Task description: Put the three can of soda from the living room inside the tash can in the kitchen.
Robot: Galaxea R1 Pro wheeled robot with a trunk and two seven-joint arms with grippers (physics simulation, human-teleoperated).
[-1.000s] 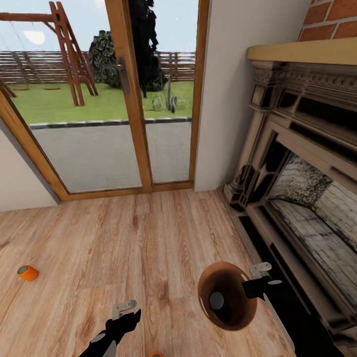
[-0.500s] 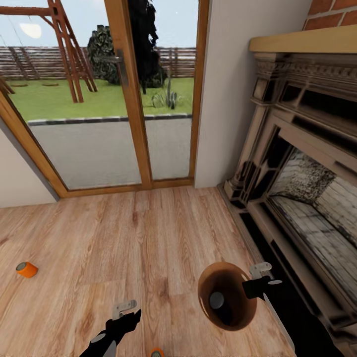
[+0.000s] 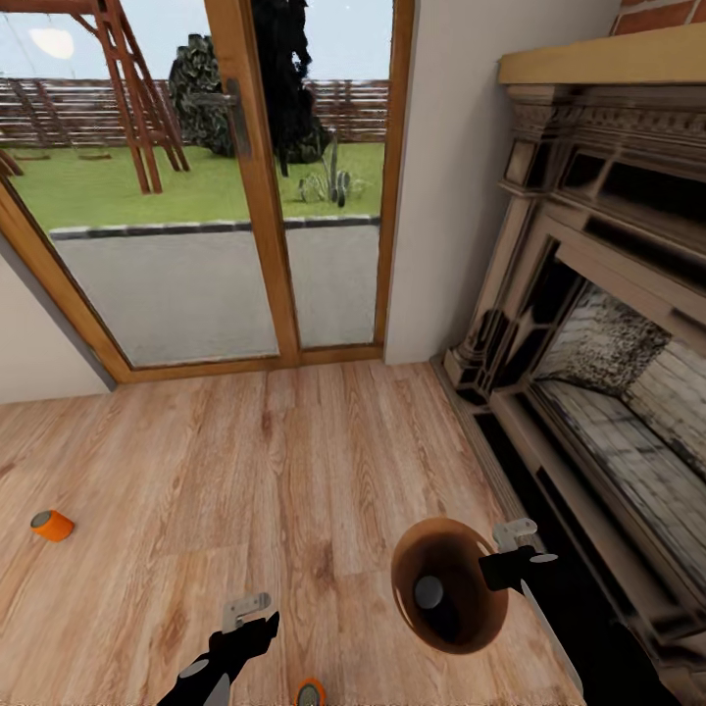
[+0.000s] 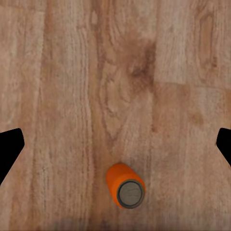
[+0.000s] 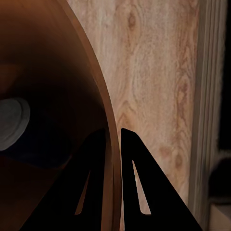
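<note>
Right gripper (image 3: 518,559) has its jaws pinched on the rim of the trash can (image 3: 461,628), one can (image 3: 428,593) already inside. Left gripper (image 3: 257,610) hangs wide open. Looks like pickup two: nearest orange can (image 4: 125,186) stands at 6 o'clock, another (image 3: 51,526) stands at 9. Next: lower over the near one.

Your tash can (image 3: 449,586) is a round tapered bin with a brown inside and rim, tipped so its mouth faces you, its rim pinched between the fingers of your right pincer (image 5: 113,139). Inside it lies one can (image 3: 428,593), its grey metal top (image 5: 9,122) toward you. An orange can (image 3: 51,525) stands upright on the light wood floor (image 3: 294,461), well to the left. Another orange can (image 4: 125,185) sits on the floor between your left pincer's spread fingers, grey top showing.
</note>
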